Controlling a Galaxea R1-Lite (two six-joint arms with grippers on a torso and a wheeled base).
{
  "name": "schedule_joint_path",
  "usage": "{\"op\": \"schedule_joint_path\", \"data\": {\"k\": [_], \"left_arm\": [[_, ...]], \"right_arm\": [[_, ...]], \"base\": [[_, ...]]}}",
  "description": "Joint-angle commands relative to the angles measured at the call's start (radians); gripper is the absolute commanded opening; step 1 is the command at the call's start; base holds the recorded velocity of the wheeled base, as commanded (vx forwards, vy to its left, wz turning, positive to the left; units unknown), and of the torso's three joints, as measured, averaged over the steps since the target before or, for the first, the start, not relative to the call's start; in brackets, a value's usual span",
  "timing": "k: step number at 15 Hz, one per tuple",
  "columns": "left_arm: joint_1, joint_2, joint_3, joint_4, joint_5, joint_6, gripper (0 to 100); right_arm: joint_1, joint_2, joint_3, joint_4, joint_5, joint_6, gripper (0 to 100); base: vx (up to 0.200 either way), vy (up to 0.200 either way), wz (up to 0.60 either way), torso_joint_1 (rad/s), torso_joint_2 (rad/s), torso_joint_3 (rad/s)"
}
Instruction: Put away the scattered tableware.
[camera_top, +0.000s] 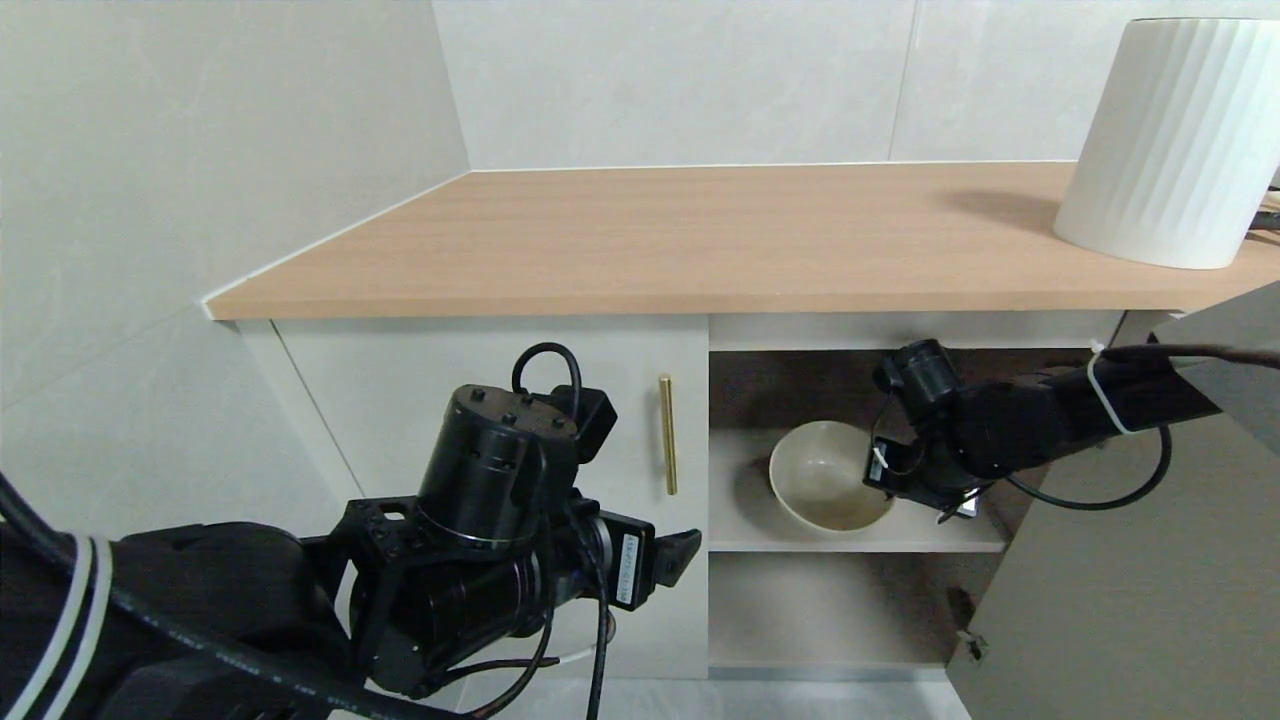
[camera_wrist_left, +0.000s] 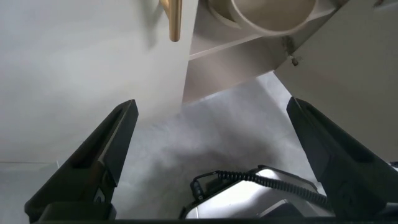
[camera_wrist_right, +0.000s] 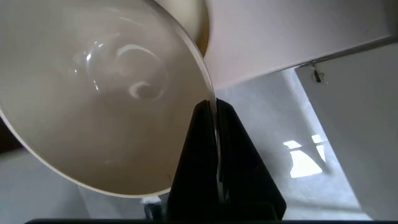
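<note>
A wooden bench (camera_top: 700, 235) sits in a corner of pale tiled walls (camera_top: 200, 150). A tall white ribbed tub (camera_top: 1170, 140) stands on its right end. Below, the left cupboard door (camera_top: 400, 370) is shut, with a gold handle (camera_top: 668, 435). The right door (camera_top: 1120, 560) is open, showing a shelf (camera_top: 740, 500). The floor (camera_wrist_left: 236, 130) is grey.

- The wooden countertop (camera_top: 640, 240) runs above the brass handle (camera_top: 667, 435), from the wall corner on the handle's left to well past it on the right.
- A white ribbed cylinder (camera_top: 1165, 140) stands upright on the countertop, far right of the handle and near the front edge.
- A pale shelf (camera_top: 745, 525) sits in the open bay just right of the handle, about level with its lower end.
- A cream bowl (camera_top: 825, 480) is held by its rim in the right gripper above that shelf, right of the handle. It is tipped with its opening facing outward.
- The bay's bottom board (camera_top: 820, 610) lies lower, right of the handle.
</note>
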Motion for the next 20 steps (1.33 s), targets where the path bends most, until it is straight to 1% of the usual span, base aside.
{"op": "schedule_joint_path", "data": {"k": [1, 5, 10, 16, 20], "left_arm": [[0.000, 0.000, 0.000, 0.000, 0.000, 0.000, 100], [0.000, -0.002, 0.000, 0.000, 0.000, 0.000, 100], [0.000, -0.002, 0.000, 0.000, 0.000, 0.000, 100], [0.000, 0.000, 0.000, 0.000, 0.000, 0.000, 100], [0.000, -0.003, 0.002, 0.000, 0.000, 0.001, 100]], "right_arm": [[-0.020, 0.045, -0.033, -0.002, -0.004, 0.008, 0], [-0.028, 0.081, -0.080, -0.002, -0.004, 0.040, 0], [-0.028, 0.127, -0.126, -0.002, -0.006, 0.040, 0], [-0.030, 0.141, -0.132, -0.002, -0.020, 0.041, 0], [-0.020, 0.101, -0.109, 0.000, -0.028, 0.051, 0]], "base": [[0.000, 0.000, 0.00, 0.000, 0.00, 0.000], [0.000, 0.000, 0.00, 0.000, 0.00, 0.000], [0.000, 0.000, 0.00, 0.000, 0.00, 0.000], [0.000, 0.000, 0.00, 0.000, 0.00, 0.000], [0.000, 0.000, 0.00, 0.000, 0.00, 0.000]]}}
